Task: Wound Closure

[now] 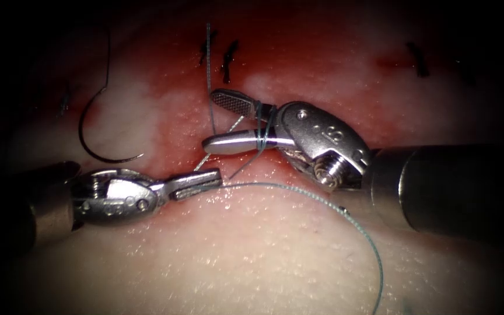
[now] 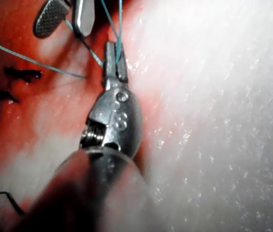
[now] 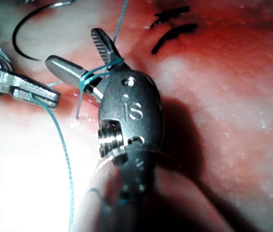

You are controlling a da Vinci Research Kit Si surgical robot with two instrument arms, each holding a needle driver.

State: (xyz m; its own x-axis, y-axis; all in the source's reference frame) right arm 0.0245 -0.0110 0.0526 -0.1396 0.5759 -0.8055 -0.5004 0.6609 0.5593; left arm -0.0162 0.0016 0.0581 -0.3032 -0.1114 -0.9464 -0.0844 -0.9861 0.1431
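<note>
Two dark stitches (image 1: 220,53) already sit at the far side of the tissue (image 1: 252,256) in the endoscope view, with another dark stitch (image 1: 418,58) far off to the right, so I judge part of the closure done; the knot in hand is not yet tied down. The right tool (image 1: 223,119) has its jaws apart, clamped on nothing, with the thread (image 1: 322,204) wound around them near their base. The left tool (image 1: 214,178) has its jaws together on the thread at the near edge of the cut (image 1: 205,116). The needle (image 1: 97,131) lies free on the tissue, well left of the cut, held by neither tool and not driven in. Red fluid (image 1: 170,116) stains the tissue around the cut. A stamped "IS" reads on the right tool's body.

From the left wrist view, the left tool (image 2: 115,60) is closed on the teal thread (image 2: 30,59), and the right tool (image 2: 66,17) hangs beside it with its jaws spread. Small stamped marks on the left tool's body are too faint for me to read.

From the right wrist view, the right tool (image 3: 76,55) stands open with the thread (image 3: 95,70) looped across both jaws. The left tool (image 3: 54,99) grips the strand just beside it. The needle (image 3: 27,29) rests beyond them on the tissue. The stamp on the body reads "IS".
</note>
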